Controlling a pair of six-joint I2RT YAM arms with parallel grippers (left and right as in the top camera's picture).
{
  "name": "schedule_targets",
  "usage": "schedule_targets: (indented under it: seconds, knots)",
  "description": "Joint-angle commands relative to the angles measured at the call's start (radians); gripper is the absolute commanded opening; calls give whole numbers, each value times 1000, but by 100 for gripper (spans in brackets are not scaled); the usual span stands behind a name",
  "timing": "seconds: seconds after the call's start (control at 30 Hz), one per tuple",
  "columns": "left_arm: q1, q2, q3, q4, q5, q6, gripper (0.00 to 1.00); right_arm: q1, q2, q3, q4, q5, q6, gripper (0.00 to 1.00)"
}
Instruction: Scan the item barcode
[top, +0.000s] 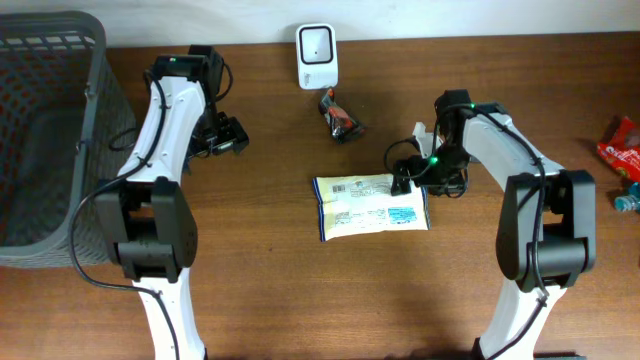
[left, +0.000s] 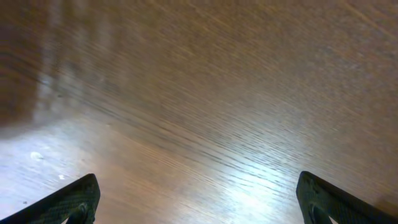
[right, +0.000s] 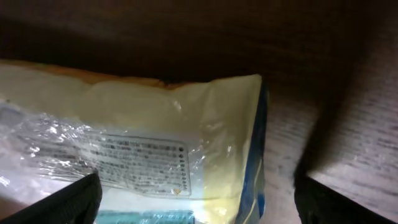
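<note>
Hovering over the wooden table (top: 300, 300), my right gripper (top: 404, 181) and left gripper (top: 228, 135) both stand spread wide, holding nothing.
The snack packet (top: 370, 205) lies flat mid-table, my right fingers parted above its right-hand corner; my left gripper hangs over bare wood, well apart from it. The scanner (top: 317, 56) sits by the far edge, a dark wrapper (top: 340, 118) between it and the packet. Printed panels face up; whether one is the barcode, I cannot tell.
</note>
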Motion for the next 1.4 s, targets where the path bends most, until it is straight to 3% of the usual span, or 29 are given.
schedule_targets:
  seconds: [0.0,0.07,0.1,0.13,0.17,0.2,0.23,0.33,0.43,0.63,0.77,0.93,1.1,1.3,1.33,1.37]
  knots:
    - [-3,-17,-9,-1,-83,-3,99,6,0,-32,31,8,8,83]
    - [-3,-17,-9,-1,-84,-3,99,6,0,-63,58,-36,8,80]
    - [-3,-17,-9,0,-84,-3,99,6,0,-78,78,-58,8,73]
    - [-3,-17,-9,0,-84,-3,99,6,0,-87,91,-73,16,50]
    - [-3,-17,-9,-1,-84,-3,99,6,0,-87,93,-72,31,33]
    - [-3,-17,-9,0,-84,-3,99,6,0,-85,106,-72,67,8]
    - [-3,-17,-9,-1,-84,-3,99,5,0,-78,108,-72,87,4]
    - [-3,-17,-9,0,-84,-3,99,5,-16,-5,53,-58,110,4]
    - [-3,-17,-9,-1,-84,-3,99,5,-68,205,-123,56,132,4]
    - [-3,-17,-9,0,-84,-3,99,47,-145,641,-479,552,272,4]
    - [-3,-17,-9,-1,-84,-3,99,120,-144,691,-615,909,418,4]
    - [-3,-17,-9,0,-84,-3,99,196,-115,662,-644,857,447,4]
    - [-3,-17,-9,-1,-84,-3,99,338,22,620,-624,802,484,4]
    - [-3,-17,-9,0,-83,-3,99,533,69,620,-428,635,506,4]
    - [-3,-17,-9,0,-84,-2,99,555,69,620,-389,558,506,10]
    - [-3,-17,-9,-1,-84,-3,99,571,69,620,-347,477,505,27]
